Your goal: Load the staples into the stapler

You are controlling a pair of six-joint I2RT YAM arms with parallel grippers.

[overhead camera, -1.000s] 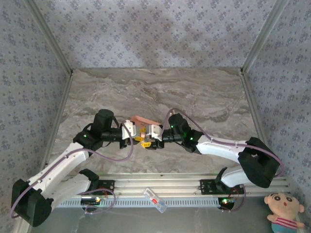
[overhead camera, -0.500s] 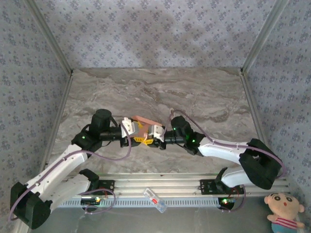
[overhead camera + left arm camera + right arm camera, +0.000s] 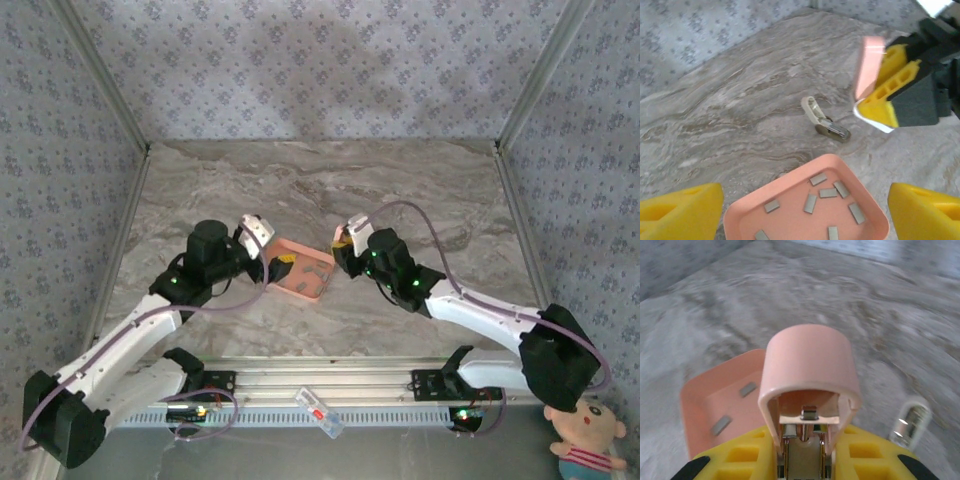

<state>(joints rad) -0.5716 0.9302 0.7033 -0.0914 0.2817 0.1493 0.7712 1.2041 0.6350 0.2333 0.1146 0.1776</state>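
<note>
The right gripper is pinching the pink stapler between its yellow pads. It is holding it raised above the table, with the rounded pink end pointing away from the wrist and a metal channel showing inside the shell. In the top view this gripper is hovering just beside the far right corner of the pink tray. The left gripper is standing with its jaws spread wide: one yellow finger is sitting off to each side of the tray, and nothing is gripped between them. The staples are lying loose in the tray, small grey slivers scattered flat across its floor at odd angles. A small beige tool is lying on the table beyond the tray and apart from it, on the side where the right gripper is holding the stapler.
</note>
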